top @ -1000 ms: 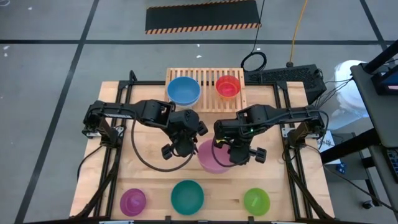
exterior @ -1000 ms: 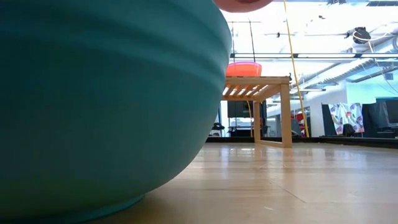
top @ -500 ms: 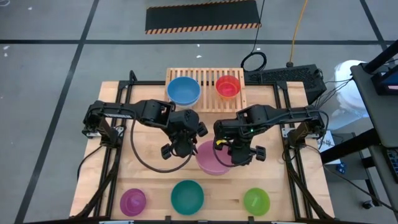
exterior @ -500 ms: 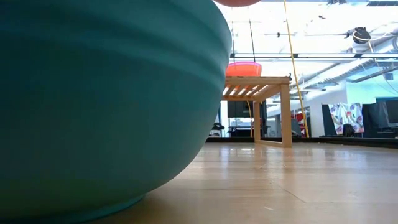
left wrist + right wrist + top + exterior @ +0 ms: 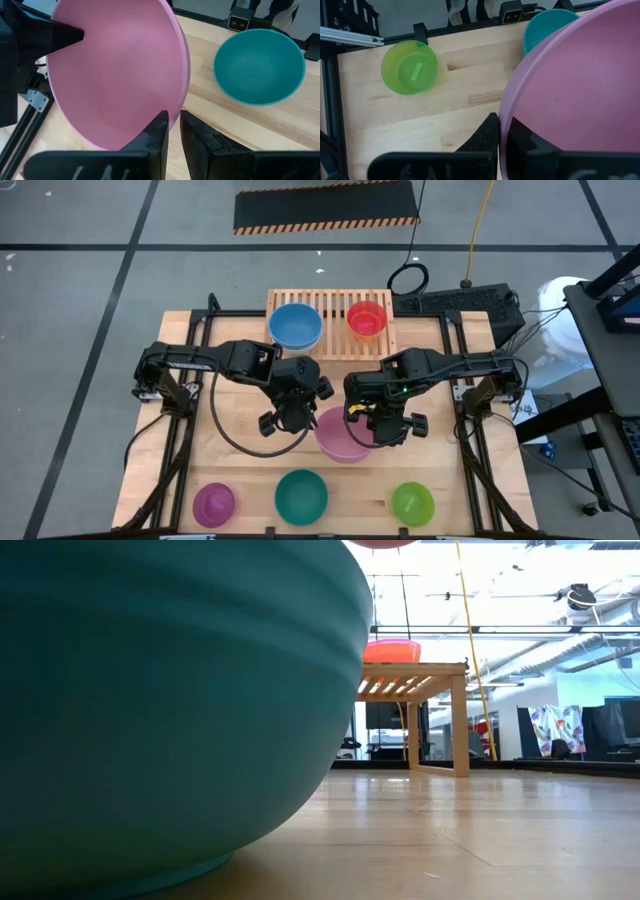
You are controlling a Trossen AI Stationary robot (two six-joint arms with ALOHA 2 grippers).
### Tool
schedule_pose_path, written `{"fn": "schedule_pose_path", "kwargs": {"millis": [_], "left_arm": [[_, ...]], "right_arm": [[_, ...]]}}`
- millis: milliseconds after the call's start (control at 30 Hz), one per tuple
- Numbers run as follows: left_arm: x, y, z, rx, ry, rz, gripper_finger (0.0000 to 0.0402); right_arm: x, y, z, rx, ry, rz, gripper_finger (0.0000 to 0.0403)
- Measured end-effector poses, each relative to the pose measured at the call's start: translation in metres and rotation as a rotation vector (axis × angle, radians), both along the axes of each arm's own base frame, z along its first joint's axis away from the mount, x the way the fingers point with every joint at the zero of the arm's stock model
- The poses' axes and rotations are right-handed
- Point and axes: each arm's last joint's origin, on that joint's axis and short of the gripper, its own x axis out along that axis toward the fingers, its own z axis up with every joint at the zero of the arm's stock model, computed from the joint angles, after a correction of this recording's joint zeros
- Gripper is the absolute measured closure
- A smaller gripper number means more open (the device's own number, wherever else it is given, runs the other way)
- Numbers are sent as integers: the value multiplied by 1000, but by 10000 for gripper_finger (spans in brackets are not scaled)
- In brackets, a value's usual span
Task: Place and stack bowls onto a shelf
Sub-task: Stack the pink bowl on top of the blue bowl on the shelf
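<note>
A pink bowl (image 5: 342, 434) hangs above the table's middle between my two grippers. My left gripper (image 5: 297, 418) is shut on its left rim and my right gripper (image 5: 378, 428) on its right rim. In the low view only its underside (image 5: 385, 543) shows, at the top edge. The light-wood shelf (image 5: 330, 350) stands at the table's far edge. A blue bowl (image 5: 295, 326) sits on its slats at the left and a red bowl (image 5: 366, 318) at the right. My left gripper (image 5: 172, 117) pinches the pink bowl's rim (image 5: 176, 111), one finger inside the bowl and one outside, slanting down from the table's left. The bowl is clear of the table. My right gripper (image 5: 502, 122) pinches the opposite rim (image 5: 504, 116), one finger (image 5: 487, 132) outside the wall and the other inside, slanting down from the table's right. Its finger (image 5: 65, 35) shows on the far rim in the left wrist view.
Along the near edge stand a magenta bowl (image 5: 214, 502), a larger teal bowl (image 5: 301, 495) and a green bowl (image 5: 412, 502). The teal bowl (image 5: 150, 710) fills the low view's left. A keyboard (image 5: 455, 302) and cables lie beyond the far right corner.
My right gripper has rolled a little about its own axis while keeping its place. The pink bowl has turned slightly with it. Less of the bowl's underside shows at the low view's top edge. Both grips have stayed shut on the rim.
</note>
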Motion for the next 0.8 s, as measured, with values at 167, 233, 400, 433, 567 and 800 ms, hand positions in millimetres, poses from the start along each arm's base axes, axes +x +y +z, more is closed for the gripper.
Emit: {"fn": "schedule_pose_path", "kwargs": {"millis": [167, 233, 400, 433, 567, 800], "left_arm": [[0, -1, 0, -51, 14, -9, 346], [0, -2, 1, -63, 13, -14, 346], [0, -2, 1, -59, 3, -24, 346], [0, -2, 1, -51, -5, -34, 346], [1, -1, 2, -19, -38, -75, 346], [5, 4, -8, 20, -60, -115, 346]], "right_arm": [[0, 0, 0, -5, -9, 23, 403], [-1, 0, 0, -8, -13, 37, 403], [-1, 0, 0, -9, -15, 45, 403], [-1, 0, 0, -9, -18, 51, 403], [-1, 0, 0, -8, -20, 63, 403], [-4, 0, -1, -11, -2, 74, 403]]}}
